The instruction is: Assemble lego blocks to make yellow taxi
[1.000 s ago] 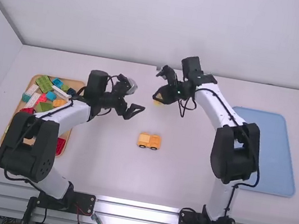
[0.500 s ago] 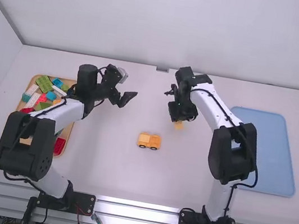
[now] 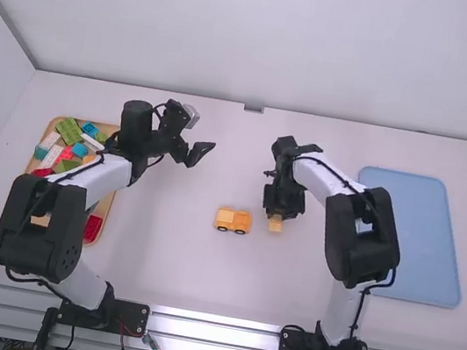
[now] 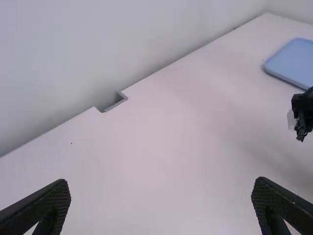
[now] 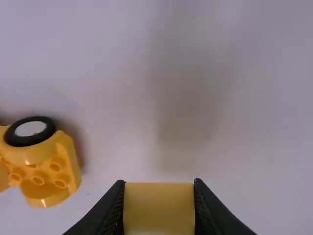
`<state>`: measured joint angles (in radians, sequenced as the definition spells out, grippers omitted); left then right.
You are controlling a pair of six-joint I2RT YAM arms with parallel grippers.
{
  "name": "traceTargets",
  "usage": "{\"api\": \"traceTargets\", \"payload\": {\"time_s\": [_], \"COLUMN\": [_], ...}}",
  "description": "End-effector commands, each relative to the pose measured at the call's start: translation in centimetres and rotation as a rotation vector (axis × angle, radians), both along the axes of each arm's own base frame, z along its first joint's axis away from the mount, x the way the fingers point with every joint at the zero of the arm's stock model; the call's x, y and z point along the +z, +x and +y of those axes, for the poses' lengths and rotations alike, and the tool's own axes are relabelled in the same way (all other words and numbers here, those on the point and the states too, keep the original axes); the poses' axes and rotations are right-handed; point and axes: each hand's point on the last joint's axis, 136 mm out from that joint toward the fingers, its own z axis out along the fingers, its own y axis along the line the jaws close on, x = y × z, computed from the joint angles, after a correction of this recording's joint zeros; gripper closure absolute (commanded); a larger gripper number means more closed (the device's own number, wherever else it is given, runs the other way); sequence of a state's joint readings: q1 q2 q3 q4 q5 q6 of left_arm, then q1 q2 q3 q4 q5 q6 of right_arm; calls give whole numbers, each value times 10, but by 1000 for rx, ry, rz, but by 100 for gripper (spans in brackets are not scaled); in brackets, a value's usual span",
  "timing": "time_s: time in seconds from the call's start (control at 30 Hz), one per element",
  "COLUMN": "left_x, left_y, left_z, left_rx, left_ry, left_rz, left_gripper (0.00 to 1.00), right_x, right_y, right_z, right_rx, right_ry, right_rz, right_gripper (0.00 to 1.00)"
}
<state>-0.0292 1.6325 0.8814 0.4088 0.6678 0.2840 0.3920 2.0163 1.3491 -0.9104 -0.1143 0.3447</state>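
The build looks to be past its first stage but short of finished. A yellow vehicle body has been put together from yellow pieces and is set just below the middle of the frame, with dark wheels along its nearer side. Bare studs are seen on it in the right wrist view, so more bricks can probably be taken there. A yellow block is grasped between the fingers of the right gripper, low over the table and near the vehicle body, on its right in the high view. What is left, as far as can be judged, is for this block to be lined up and pressed on, likely as cab or roof; whether a further piece is needed cannot be told. The left gripper is released, its fingers spread wide with nothing between them, in the upper left of the high view. As for numbers, one vehicle body is counted, with two wheels seen in the high view, and one block in the grasp. One wooden tray is placed at the left of the frame, with at least three green bricks among other colours; its full total is partly hidden. One blue tray is placed at the right
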Motion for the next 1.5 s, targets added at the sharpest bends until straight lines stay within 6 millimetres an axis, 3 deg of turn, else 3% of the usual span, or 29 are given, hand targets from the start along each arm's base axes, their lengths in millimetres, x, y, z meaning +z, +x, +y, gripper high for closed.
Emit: {"api": "traceTargets", "payload": {"time_s": [0.0, 0.2, 0.53, 0.73, 0.97, 1.17, 1.47], "left_x": [4, 4, 2, 2, -1, -2, -3], "left_y": [1, 1, 1, 1, 0, -2, -2], "left_z": [-2, -2, -2, -2, 1, -3, -3], "left_rx": [0, 12, 18, 20, 25, 18, 19], "left_ry": [-15, -40, -53, -56, -56, -55, -55], "left_rz": [4, 27, 48, 51, 66, 73, 78], "left_gripper": [1, 1, 1, 1, 1, 1, 1], "right_x": [-7, -6, -6, -9, -9, -21, -13], "right_y": [-5, -5, -11, -2, -6, -3, -4], "right_z": [-12, -36, -27, -11, -20, -18, -25], "right_rx": [-166, -449, -879, -926, -1037, -1053, -1156], "right_ry": [-94, -273, -312, -277, -305, -245, -78], "right_rz": [18, -22, -6, -54, -26, -37, -150], "right_gripper": [100, 100, 100, 100, 100, 100, 100]}}
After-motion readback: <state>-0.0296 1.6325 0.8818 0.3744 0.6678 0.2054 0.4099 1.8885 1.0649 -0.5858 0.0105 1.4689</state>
